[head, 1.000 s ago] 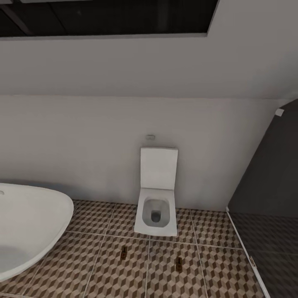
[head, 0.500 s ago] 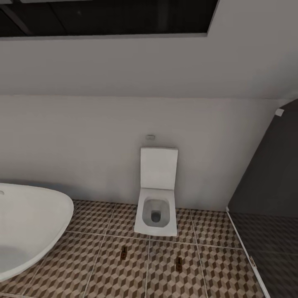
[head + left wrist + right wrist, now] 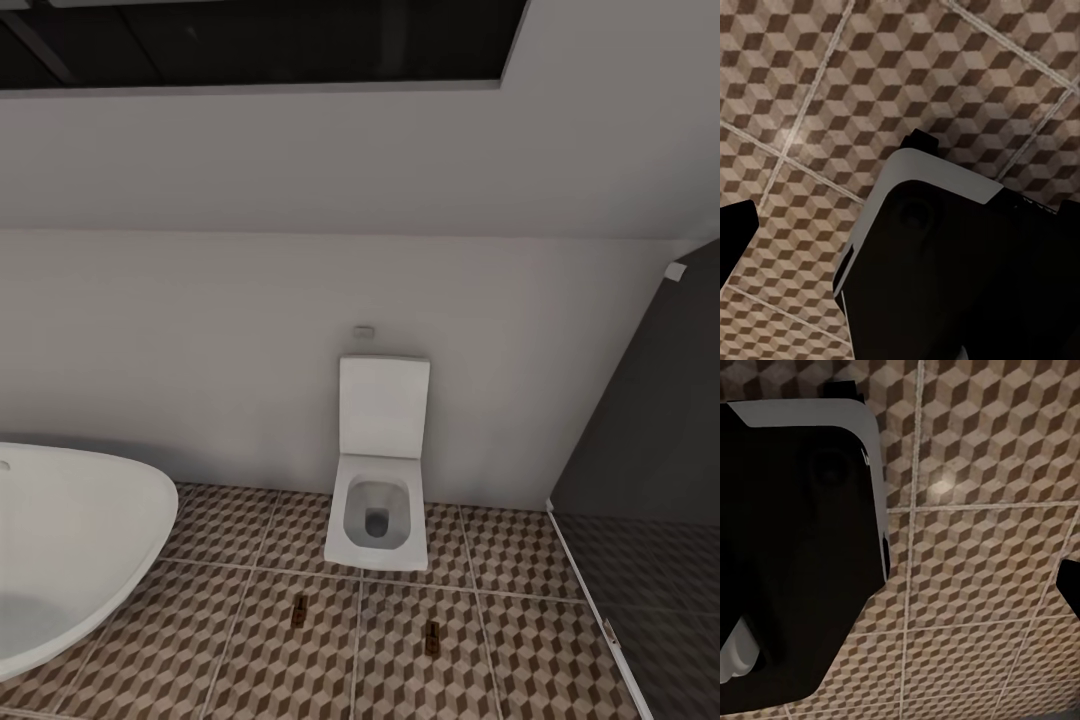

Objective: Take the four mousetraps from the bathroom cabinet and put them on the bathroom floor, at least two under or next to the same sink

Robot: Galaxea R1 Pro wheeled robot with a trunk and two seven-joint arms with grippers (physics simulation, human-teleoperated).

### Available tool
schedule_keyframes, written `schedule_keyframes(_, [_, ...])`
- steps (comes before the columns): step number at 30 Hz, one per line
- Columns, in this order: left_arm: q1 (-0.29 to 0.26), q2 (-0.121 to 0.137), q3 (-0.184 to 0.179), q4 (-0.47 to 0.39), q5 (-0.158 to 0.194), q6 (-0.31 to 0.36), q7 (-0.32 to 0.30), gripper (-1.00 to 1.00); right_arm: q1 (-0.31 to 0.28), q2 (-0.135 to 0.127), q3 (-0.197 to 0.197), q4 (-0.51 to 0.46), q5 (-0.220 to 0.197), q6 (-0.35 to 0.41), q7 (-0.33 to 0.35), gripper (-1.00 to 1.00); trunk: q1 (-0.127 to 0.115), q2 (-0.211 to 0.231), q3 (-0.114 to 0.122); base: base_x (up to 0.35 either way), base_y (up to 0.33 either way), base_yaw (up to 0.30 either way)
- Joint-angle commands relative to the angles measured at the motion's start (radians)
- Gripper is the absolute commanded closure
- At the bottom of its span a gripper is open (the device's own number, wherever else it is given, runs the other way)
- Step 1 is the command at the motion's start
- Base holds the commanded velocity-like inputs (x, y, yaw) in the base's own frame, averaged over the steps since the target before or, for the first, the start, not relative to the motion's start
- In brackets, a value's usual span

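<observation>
Two mousetraps (image 3: 298,613) (image 3: 432,637) lie on the bathroom floor (image 3: 500,650) before the toilet (image 3: 378,500), no sink near, so you risk leaving them misplaced; whether either pincer is spread, you cannot tell.

Glossy black robot base (image 3: 945,277) with white rounded trim

view: left wrist | surface: bathroom floor (image 3: 832,82) — cube-pattern tiles in brown, beige and white, pale grout lines crossing diagonally | foreground: robot body (image 3: 945,262), dark with a white rim, over the tiles | frame edge: dark finger tip (image 3: 735,229) — end effector state unclear
</observation>
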State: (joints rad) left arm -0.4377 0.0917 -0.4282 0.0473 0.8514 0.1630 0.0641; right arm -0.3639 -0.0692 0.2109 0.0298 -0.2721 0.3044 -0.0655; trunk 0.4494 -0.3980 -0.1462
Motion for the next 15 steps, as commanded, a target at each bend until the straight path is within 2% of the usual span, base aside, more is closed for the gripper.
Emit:
schedule_keyframes(1, [-0.001,0.000,-0.009,0.001,0.009,0.003,0.002,-1.00,-0.001,0.000,0.008,0.001,-0.010,0.002,-0.002,-1.00,0.001,-0.002,-0.002,0.000,0.000,0.000])
schedule_keyframes(15, [0.000,-0.001,-0.009,0.000,0.007,0.003,0.000,-1.00,-0.001,0.002,0.008,0.000,-0.013,0.002,0.002,-1.00,0.001,-0.002,-0.002,0.000,0.000,0.000])
